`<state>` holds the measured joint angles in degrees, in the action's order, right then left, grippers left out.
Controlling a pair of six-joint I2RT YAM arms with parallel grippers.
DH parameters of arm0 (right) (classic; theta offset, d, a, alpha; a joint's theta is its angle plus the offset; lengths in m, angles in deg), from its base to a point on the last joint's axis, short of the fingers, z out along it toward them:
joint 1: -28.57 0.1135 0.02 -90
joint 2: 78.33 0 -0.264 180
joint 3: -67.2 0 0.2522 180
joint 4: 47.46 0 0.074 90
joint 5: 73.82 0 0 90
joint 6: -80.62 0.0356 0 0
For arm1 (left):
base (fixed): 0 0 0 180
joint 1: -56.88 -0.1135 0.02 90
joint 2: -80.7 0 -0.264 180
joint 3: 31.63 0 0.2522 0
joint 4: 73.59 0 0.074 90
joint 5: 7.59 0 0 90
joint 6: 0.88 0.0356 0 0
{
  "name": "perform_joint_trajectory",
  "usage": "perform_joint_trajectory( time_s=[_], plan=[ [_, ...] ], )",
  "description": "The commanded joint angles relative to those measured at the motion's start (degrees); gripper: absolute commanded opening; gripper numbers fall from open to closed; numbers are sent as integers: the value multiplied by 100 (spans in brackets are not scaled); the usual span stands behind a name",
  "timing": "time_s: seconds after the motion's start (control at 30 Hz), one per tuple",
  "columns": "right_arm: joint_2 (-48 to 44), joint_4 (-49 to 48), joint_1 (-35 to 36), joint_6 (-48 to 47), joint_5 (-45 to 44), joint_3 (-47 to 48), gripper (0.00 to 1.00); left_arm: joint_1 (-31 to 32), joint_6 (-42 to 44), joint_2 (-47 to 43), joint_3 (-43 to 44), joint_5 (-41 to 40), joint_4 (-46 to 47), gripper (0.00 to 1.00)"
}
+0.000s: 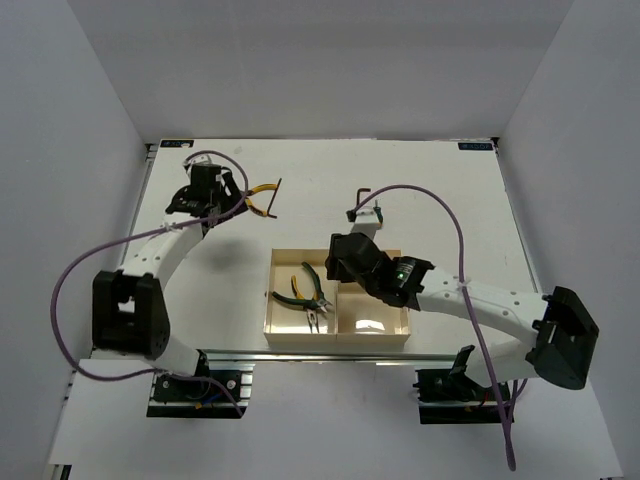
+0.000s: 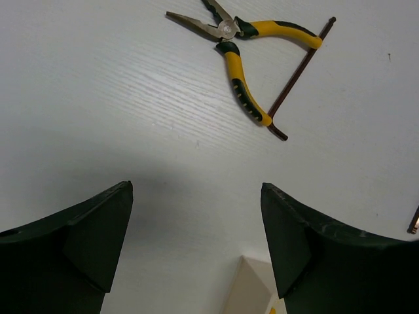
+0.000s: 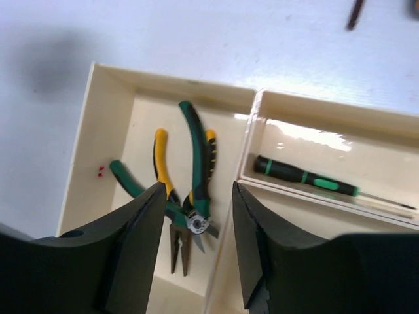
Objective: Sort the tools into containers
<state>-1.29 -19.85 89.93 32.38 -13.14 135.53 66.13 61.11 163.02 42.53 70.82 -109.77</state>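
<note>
Since my left gripper (image 2: 196, 190) hangs spread wide just short of the yellow pliers (image 2: 239, 82) near the table's (image 2: 98, 98) far-left corner, I'd call this the reach. A hex key (image 2: 304, 72) touches their handles, so aim carefully. My right gripper (image 3: 198, 193), also spread, hovers over the near-edge tray (image 3: 82, 144).

Your cream tray (image 1: 270, 300) holds two tools in its large compartment: green-handled pliers (image 3: 192, 140) crossed with yellow-handled pliers (image 3: 161, 160). A green-and-black screwdriver (image 3: 304, 177) lies flat in a smaller compartment. Out on the table you have loose yellow-and-black pliers (image 2: 234, 69), handles spread, a dark hex key (image 2: 301, 75) touching both handle tips — and a second hex key (image 1: 362, 196) beyond the tray.
</note>
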Motion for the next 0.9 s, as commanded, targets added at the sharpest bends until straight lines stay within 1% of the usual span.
perform_joint_trajectory(
  time_s=[0.0, 0.07, 0.1, 0.13, 0.3, 0.47, 0.6, 0.63, 0.7, 0.73, 0.87],
  plan=[
    [-329, 162, -28, -221, -741, -104, 53, 32, -301, 608, 586, 26, -175, 88],
    [-522, 232, -72, -256, -900, -235, 54, 32, -451, 959, 840, 17, -211, 88],
    [-636, 233, -63, -282, -935, -288, 55, 32, -468, 1344, 1137, 8, -289, 87],
    [-698, 250, -107, -282, -961, -393, 56, 32, -538, 1522, 1288, 8, -386, 87],
    [-988, 276, -273, -282, -918, -719, 59, 85, -732, 2575, 2149, -27, -483, 87],
    [-1278, 206, -581, -501, -751, -947, 60, 85, -838, 3254, 2748, -80, -632, 86],
    [-1323, 154, -862, -756, -558, -904, 61, 85, -864, 3729, 3152, -71, -782, 86],
    [-1305, 127, -1046, -853, -488, -895, 61, 85, -890, 3877, 3284, -62, -808, 85],
    [-1252, -4, -1135, -950, -251, -878, 61, 85, -873, 3993, 3381, -106, -826, 83],
    [-1226, -40, -1292, -1011, -206, -869, 61, 85, -882, 4098, 3451, -115, -835, 80],
    [-990, -128, -1627, -1249, 58, -711, 62, 85, -899, 4371, 3645, -141, -931, 74]
  ],
)
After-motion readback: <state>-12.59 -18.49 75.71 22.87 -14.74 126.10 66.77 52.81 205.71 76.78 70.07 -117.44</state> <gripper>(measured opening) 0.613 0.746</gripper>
